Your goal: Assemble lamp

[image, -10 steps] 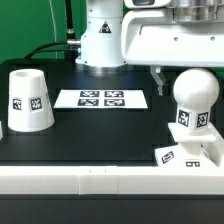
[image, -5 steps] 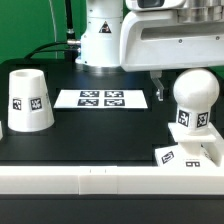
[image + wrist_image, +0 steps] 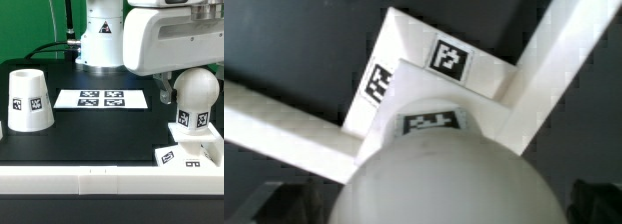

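The white ball bulb (image 3: 195,95) stands upright on the low square base (image 3: 188,153) at the exterior view's right, by the front wall. The tapered shade (image 3: 30,100) stands alone at the exterior view's left. My gripper (image 3: 180,90) hangs at the bulb's upper part, with one finger (image 3: 158,90) showing beside it and the other hidden behind it. In the wrist view the bulb (image 3: 438,170) fills the space between my dark fingers (image 3: 295,200), with the tagged base (image 3: 429,70) beyond. The jaws stand open on either side of the bulb.
The marker board (image 3: 100,99) lies flat on the black table between shade and bulb. A white wall (image 3: 90,180) runs along the table's front edge. The robot's white base (image 3: 100,35) stands behind the marker board.
The arm's white hand has shifted lower, so it now covers more of the space over and behind the bulb. The bulb, base and shade have not moved.
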Motion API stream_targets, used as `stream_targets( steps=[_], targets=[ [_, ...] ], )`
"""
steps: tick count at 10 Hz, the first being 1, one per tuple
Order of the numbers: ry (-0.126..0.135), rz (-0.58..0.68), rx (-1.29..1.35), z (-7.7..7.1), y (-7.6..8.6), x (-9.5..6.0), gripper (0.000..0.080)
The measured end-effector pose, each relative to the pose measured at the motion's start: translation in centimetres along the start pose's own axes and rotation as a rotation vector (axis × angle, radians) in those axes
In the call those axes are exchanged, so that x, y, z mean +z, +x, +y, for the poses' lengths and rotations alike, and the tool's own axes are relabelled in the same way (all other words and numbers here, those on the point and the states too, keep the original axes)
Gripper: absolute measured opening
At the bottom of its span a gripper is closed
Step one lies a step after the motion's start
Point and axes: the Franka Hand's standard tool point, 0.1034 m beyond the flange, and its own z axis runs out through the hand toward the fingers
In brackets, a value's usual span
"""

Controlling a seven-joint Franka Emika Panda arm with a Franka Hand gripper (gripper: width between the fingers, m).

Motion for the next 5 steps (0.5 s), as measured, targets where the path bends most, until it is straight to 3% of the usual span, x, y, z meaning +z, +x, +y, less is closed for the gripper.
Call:
stream_targets(
  steps=[5],
  targets=[
    [-0.013,-0.008,-0.344,0.46,-0.18,0.07,0.0699]
  ],
)
